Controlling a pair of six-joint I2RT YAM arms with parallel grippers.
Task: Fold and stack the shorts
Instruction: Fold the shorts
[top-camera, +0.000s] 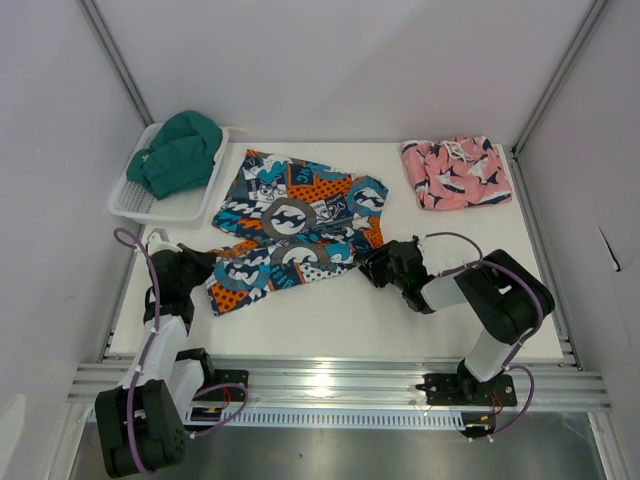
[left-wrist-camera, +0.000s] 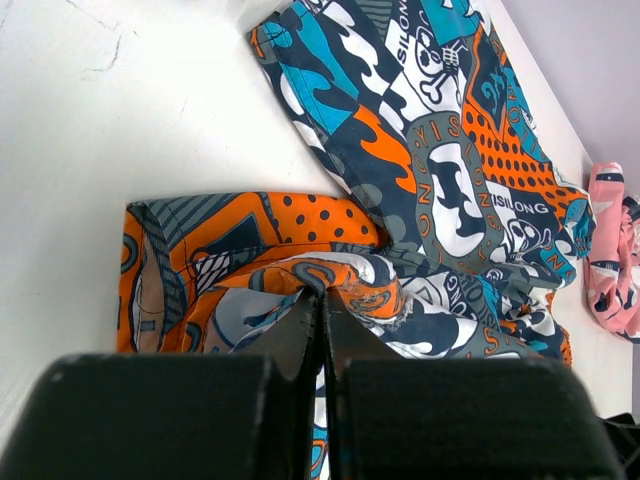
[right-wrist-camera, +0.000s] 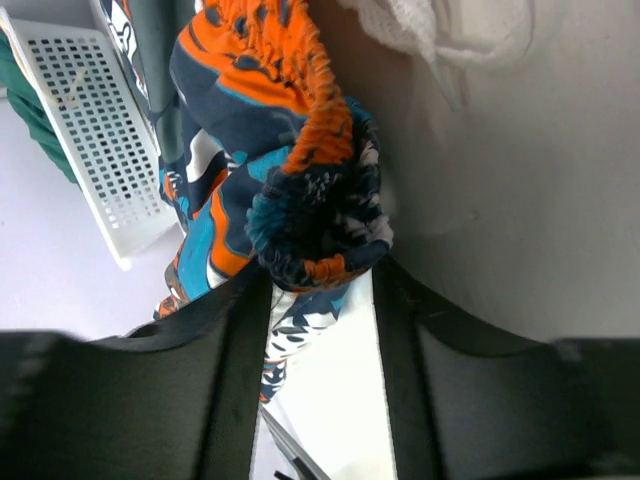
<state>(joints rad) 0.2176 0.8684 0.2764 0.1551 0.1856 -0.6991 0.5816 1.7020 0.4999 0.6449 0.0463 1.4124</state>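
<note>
Across the middle of the top view the patchwork shorts (top-camera: 295, 225) lie spread on the white table (top-camera: 420, 310), rumpled at their lower left leg. From the lower left corner the left arm rises and bends inward, with the left gripper (top-camera: 207, 268) at that leg, its fingers pressed together on a pinch of orange fabric. From the lower right the right arm doubles back toward centre. The right gripper (top-camera: 371, 264) sits low at the shorts' right edge, fingers part-way apart around a bunched wad of fabric. Two pairs of shorts show: the pink shark-print shorts (top-camera: 457, 172) sit folded at upper right, well apart. One white basket (top-camera: 135, 205) at upper left holds a green garment (top-camera: 180, 150).
</note>
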